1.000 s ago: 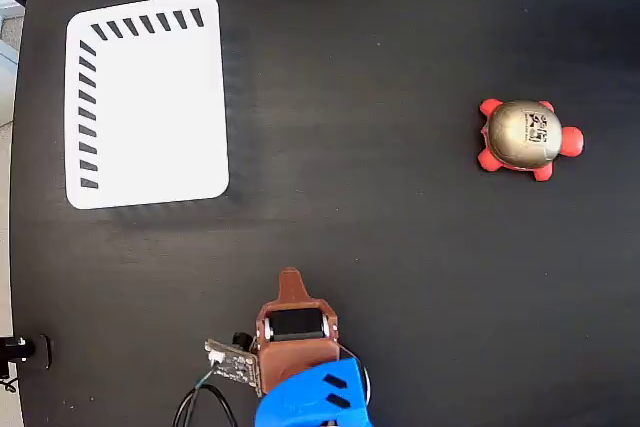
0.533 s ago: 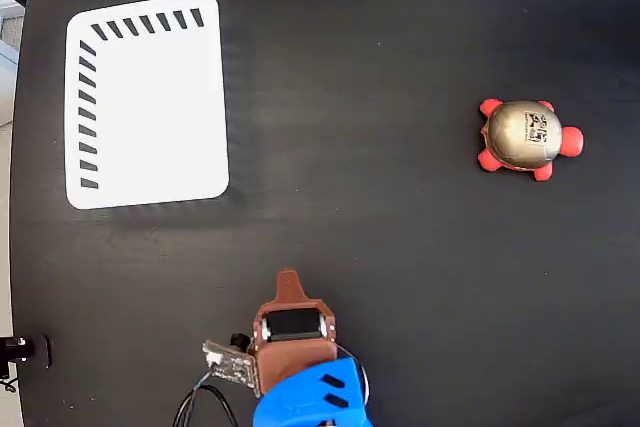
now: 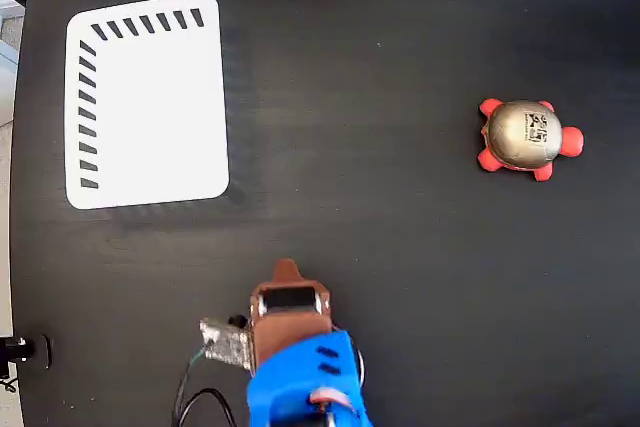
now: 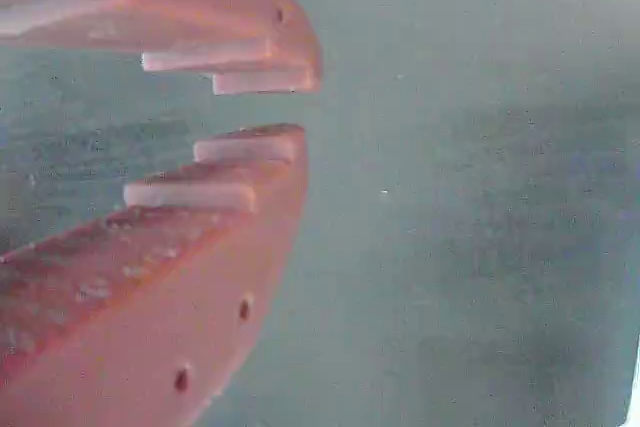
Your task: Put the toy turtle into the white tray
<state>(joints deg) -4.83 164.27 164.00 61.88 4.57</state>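
The toy turtle (image 3: 522,137), with a golden-tan shell and red-orange head and legs, lies on the black table at the right of the fixed view. The white tray (image 3: 148,102) lies flat at the upper left with nothing in it. My gripper (image 3: 288,269) is at the bottom middle, pointing up the picture, far from both. In the wrist view the two orange toothed fingers (image 4: 200,277) come in from the left. My gripper (image 4: 275,109) holds nothing and is shut, with only a narrow slit at the tips. Neither turtle nor tray shows in the wrist view.
The black table (image 3: 380,267) fills the fixed view. Its left edge runs down the picture's left side, with a small black fitting (image 3: 20,349) beside it. A cable (image 3: 195,397) loops by the blue arm body (image 3: 305,387).
The arm has shifted a little up the picture and slightly left, and more of its blue body shows. Turtle and tray have not moved.
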